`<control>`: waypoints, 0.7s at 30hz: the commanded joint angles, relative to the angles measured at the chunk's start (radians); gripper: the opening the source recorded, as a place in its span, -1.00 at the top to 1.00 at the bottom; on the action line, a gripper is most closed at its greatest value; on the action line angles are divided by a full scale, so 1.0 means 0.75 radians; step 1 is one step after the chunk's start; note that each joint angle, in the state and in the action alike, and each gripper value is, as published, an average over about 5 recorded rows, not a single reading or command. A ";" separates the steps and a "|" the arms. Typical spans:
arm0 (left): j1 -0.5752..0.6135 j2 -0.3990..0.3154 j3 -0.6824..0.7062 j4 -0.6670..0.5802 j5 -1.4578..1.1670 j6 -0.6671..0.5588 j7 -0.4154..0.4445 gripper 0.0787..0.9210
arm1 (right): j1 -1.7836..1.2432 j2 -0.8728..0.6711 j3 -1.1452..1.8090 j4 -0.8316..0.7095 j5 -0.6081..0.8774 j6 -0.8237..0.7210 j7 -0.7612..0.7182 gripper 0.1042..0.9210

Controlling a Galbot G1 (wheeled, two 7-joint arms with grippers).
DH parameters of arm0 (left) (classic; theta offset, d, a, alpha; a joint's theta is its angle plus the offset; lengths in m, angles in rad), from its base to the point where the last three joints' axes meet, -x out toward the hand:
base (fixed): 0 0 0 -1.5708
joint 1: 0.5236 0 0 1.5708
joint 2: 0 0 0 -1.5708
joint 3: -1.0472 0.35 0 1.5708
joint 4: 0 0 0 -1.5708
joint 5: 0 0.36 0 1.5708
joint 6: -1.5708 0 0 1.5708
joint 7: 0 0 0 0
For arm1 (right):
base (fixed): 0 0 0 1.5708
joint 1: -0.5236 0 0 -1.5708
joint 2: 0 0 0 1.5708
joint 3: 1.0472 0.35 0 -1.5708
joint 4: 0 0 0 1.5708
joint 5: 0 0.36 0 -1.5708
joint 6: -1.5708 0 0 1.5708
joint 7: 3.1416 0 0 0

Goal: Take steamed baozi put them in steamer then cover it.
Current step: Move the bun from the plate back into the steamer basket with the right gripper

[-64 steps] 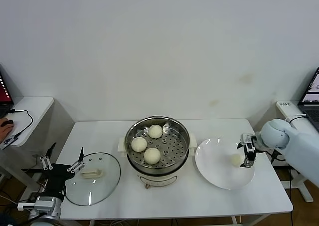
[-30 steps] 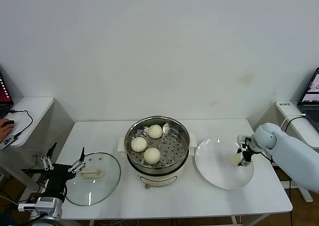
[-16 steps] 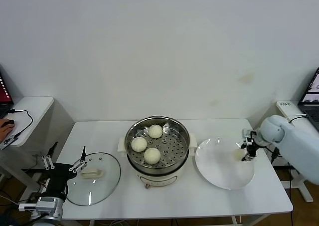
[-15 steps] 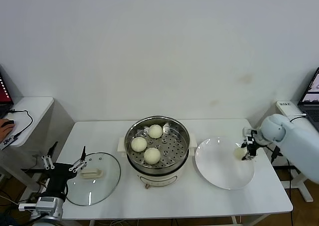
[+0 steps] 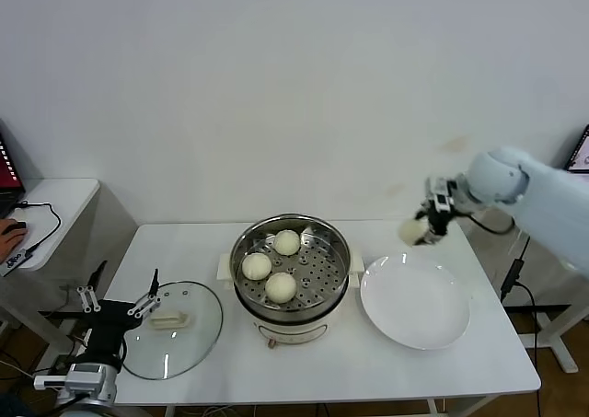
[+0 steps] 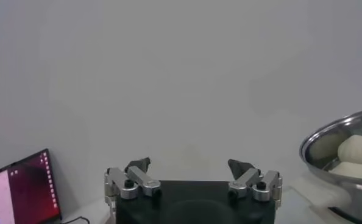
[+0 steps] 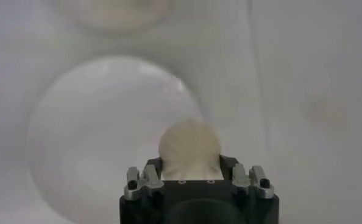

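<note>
My right gripper (image 5: 426,225) is shut on one pale steamed baozi (image 5: 411,230), held in the air above the far edge of the white plate (image 5: 414,306). In the right wrist view that baozi (image 7: 189,145) sits between the right gripper's (image 7: 189,165) jaws, with the plate (image 7: 102,140) far below. The shiny steamer (image 5: 239,251) stands at the table's middle with three baozi (image 5: 281,287) on its perforated tray. The glass cover (image 5: 198,330) lies flat to the steamer's left. My left gripper (image 5: 118,305) is parked open at the cover's left edge; the left wrist view shows its jaws (image 6: 190,167) wide apart and the steamer's rim (image 6: 333,135).
The white plate holds nothing. A side table with a cable (image 5: 46,216) stands at far left and a laptop (image 5: 583,150) at far right. The steamer's white base (image 5: 293,330) sits close to the table's front half.
The right gripper has lifted the baozi off the plate, rising and moving left toward the steamer. The left arm has stayed still.
</note>
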 commanded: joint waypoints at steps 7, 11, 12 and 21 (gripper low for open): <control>0.010 -0.014 -0.004 -0.021 0.010 0.001 -0.001 -0.77 | 0.111 0.317 -0.184 0.155 0.483 -0.250 0.321 -0.22; 0.011 -0.015 -0.008 -0.017 0.015 0.001 -0.001 -0.77 | 0.025 0.373 -0.168 0.107 0.489 -0.268 0.376 -0.23; 0.012 -0.014 -0.010 -0.016 0.015 0.001 -0.001 -0.77 | 0.008 0.387 -0.169 0.093 0.487 -0.270 0.387 -0.23; 0.005 -0.028 -0.009 -0.016 0.025 0.004 -0.003 -0.77 | -0.117 0.459 -0.170 0.004 0.406 -0.271 0.436 -0.24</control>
